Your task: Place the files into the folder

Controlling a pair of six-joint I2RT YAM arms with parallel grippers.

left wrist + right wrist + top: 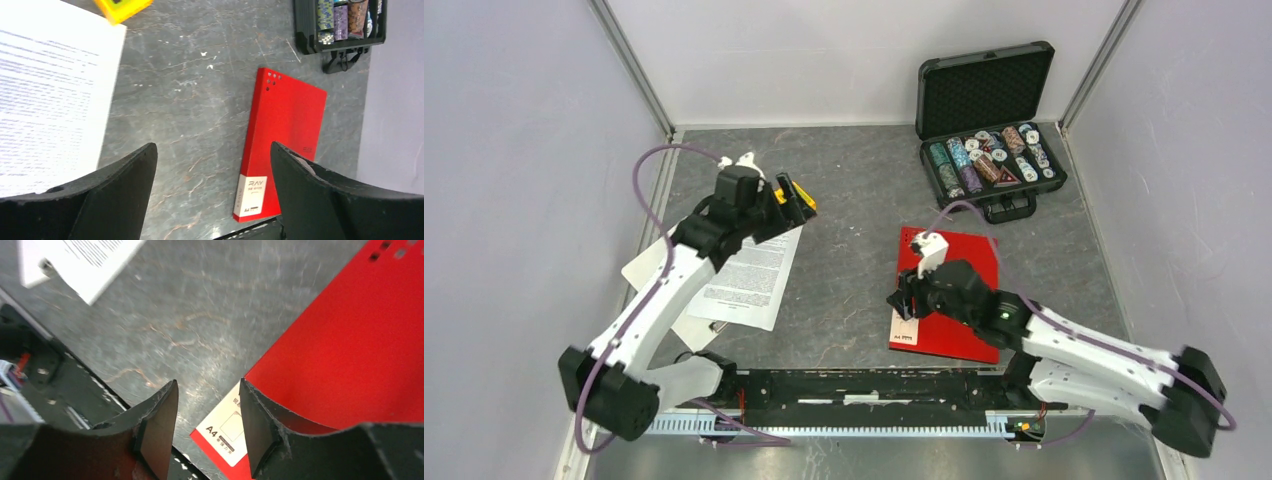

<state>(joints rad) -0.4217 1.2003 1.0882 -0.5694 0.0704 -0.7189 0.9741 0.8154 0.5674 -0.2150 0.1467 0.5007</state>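
Folder point(969, 250) lies closed, right gripper point(207, 385) parted at its labelled corner.

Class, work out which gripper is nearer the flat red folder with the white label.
Right. The right gripper hangs at the folder's labelled edge; the left gripper is well away, above the printed white sheets.

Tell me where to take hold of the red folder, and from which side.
Probably the near left corner by the white label, approached low from the near edge with the right end effector, open just above it. The folder lies closed and flat on the table, so only its thin edge can be pinched.
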